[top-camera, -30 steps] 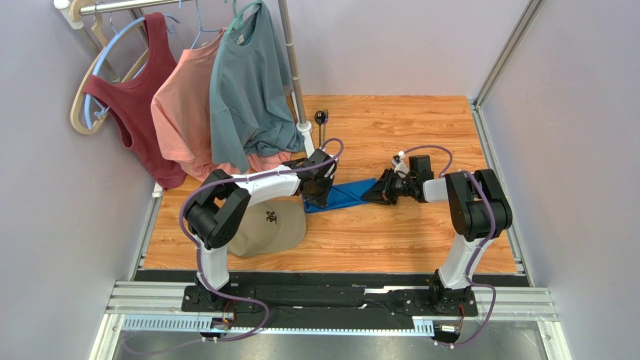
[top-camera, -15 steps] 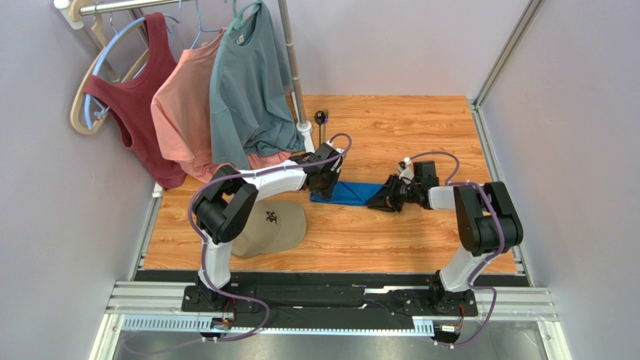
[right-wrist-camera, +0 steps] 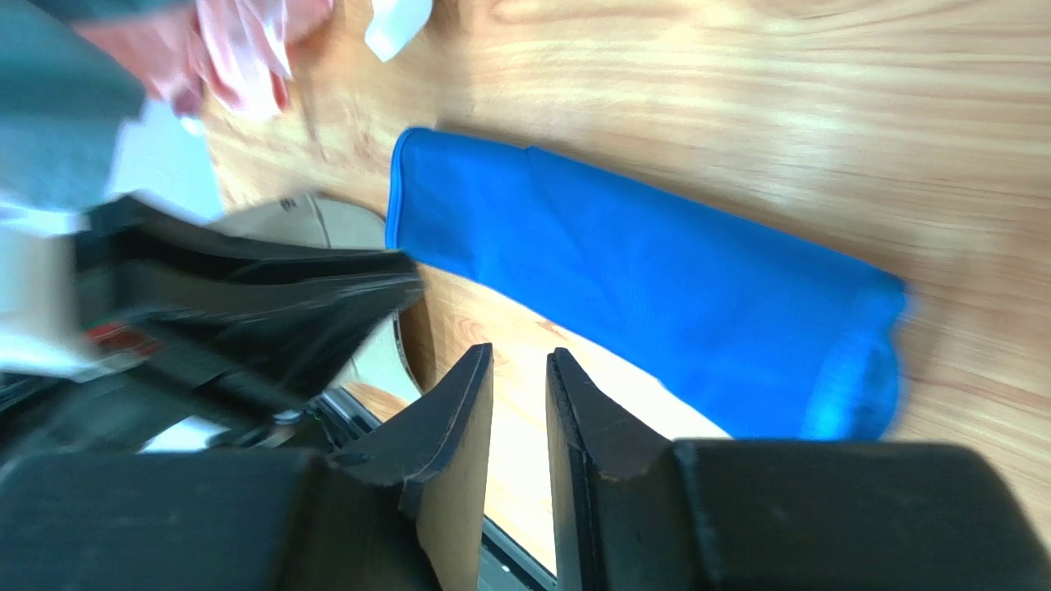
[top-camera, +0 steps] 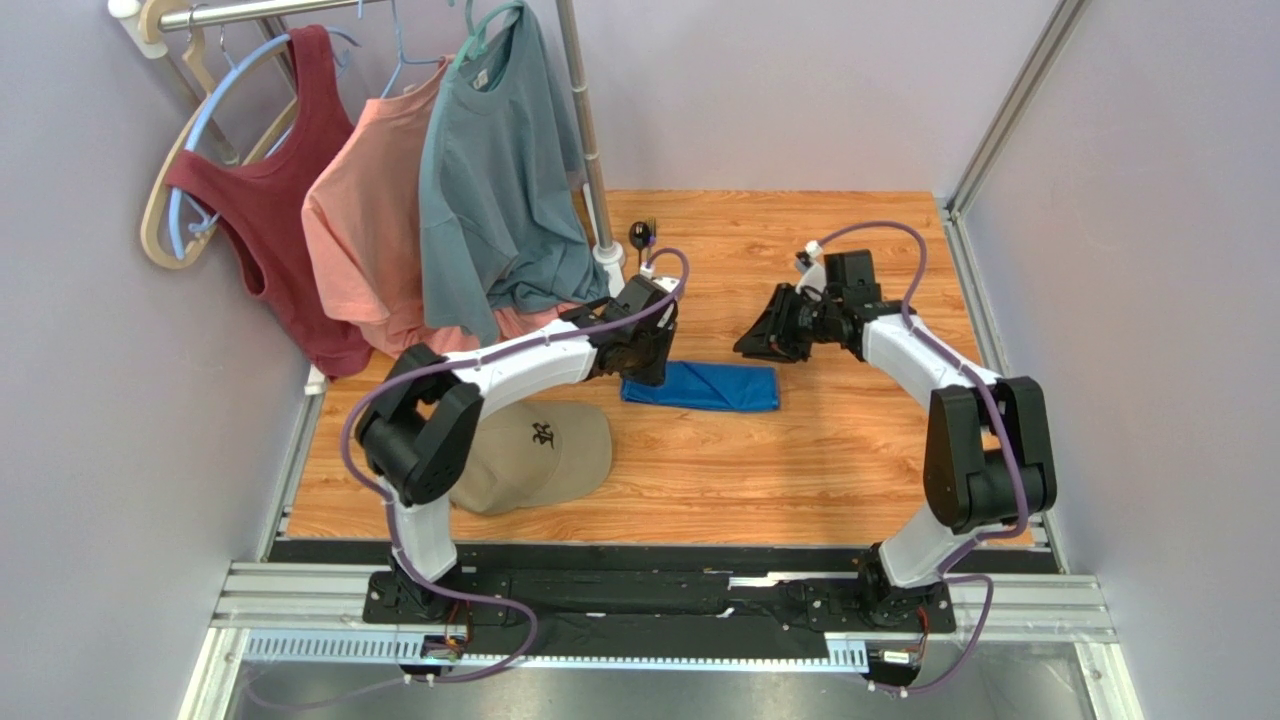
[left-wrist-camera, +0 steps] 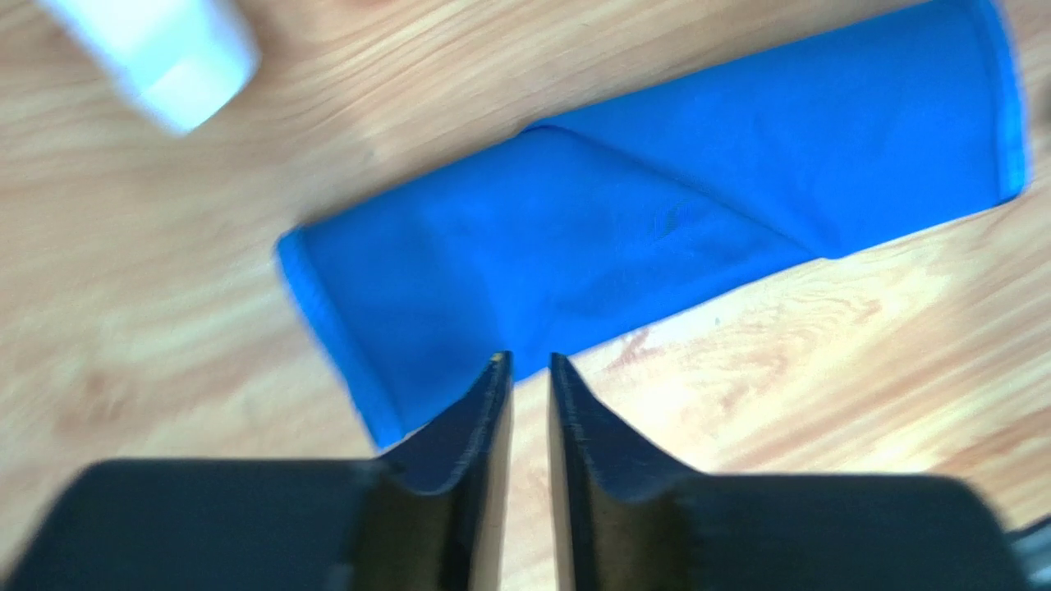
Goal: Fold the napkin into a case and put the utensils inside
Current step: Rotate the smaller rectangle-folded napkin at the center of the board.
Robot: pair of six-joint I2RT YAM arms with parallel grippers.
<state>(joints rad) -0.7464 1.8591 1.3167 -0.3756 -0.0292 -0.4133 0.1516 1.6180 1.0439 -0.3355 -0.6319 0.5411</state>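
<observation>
The napkin point(top-camera: 702, 386) lies flat on the wooden table as a narrow, long blue case. It shows in the left wrist view point(left-wrist-camera: 666, 234) and in the right wrist view point(right-wrist-camera: 642, 277). My left gripper point(top-camera: 649, 350) hovers at its left end, jaws slightly open and empty point(left-wrist-camera: 531, 360). Up and to the right of the cloth's right end, my right gripper point(top-camera: 763, 333) is also slightly open and holds nothing point(right-wrist-camera: 518, 355). Of the utensils, a dark spoon bowl point(top-camera: 642, 233) shows by the rack pole. The left arm's cable crosses the rest of them.
A clothes rack pole point(top-camera: 589, 165) stands at the back left with a red tank top point(top-camera: 271, 195), a pink shirt point(top-camera: 368, 225) and a grey-teal T-shirt point(top-camera: 496, 165). A tan cap point(top-camera: 534, 450) lies under the left arm. Walls close in on both sides.
Both grippers have come off the blue cloth, which now lies flat as a narrow strip. The right gripper has drawn back and up. The left jaws have parted.
</observation>
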